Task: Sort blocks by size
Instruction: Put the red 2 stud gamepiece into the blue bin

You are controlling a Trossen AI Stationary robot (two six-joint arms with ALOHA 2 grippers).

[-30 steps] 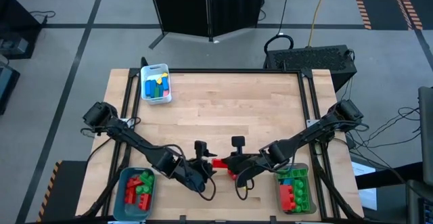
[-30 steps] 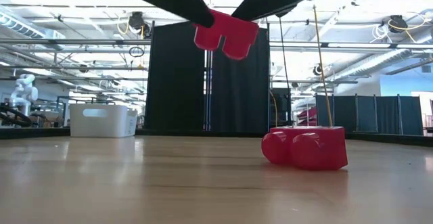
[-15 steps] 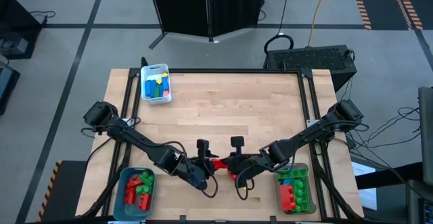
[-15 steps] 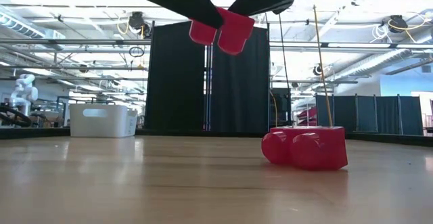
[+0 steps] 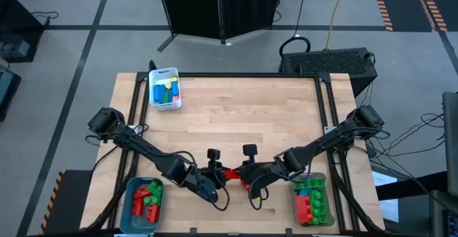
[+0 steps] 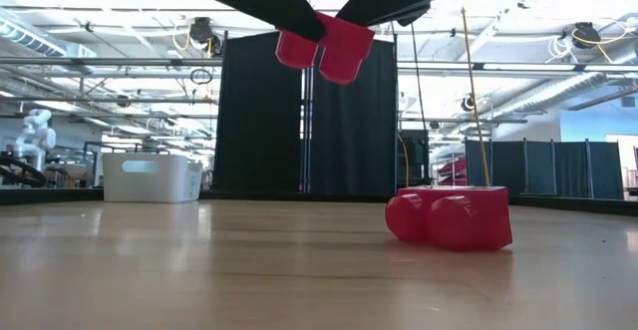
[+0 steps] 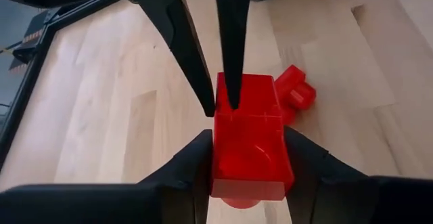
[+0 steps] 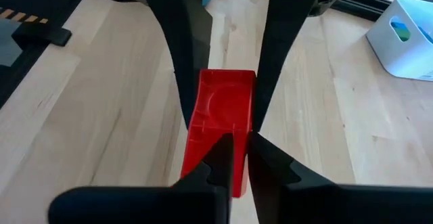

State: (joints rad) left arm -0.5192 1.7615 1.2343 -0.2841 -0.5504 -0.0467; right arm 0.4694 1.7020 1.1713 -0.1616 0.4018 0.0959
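A red block (image 5: 232,172) hangs in the air over the table's near middle, hollow side up and studs down (image 6: 324,46). My left gripper (image 5: 223,172) reaches it from the table's left. My right gripper (image 5: 242,172) reaches it from the right. Both are shut on it. A second red block (image 6: 449,217) lies on the table just below and nearer the front edge (image 5: 245,185), resting on its side with its studs pointing sideways. My left gripper (image 7: 247,132) pinches the red block between its two fingers, one on each long outer side (image 7: 220,153), at the end nearest it. The fingers slant down, coming from the table's left, along the block. The block is clear of the table. My right gripper (image 8: 240,139) has one finger inside the block's hollow and one outside, on one long side wall (image 8: 245,119) at the end nearest it. The fingers come from the table's right, slanting slightly down. The block stays lifted, roughly level.
A white bin (image 5: 165,88) with blue, yellow and green blocks stands at the far left corner. A teal bin (image 5: 145,201) with red and green blocks is at the near left. A clear bin (image 5: 311,200) with red, green and blue blocks is at the near right.
My left gripper has closed its fingers from wide open onto the sides of the red block that my right gripper holds up. The block has shifted slightly up and toward the table's left, still clear of the table.
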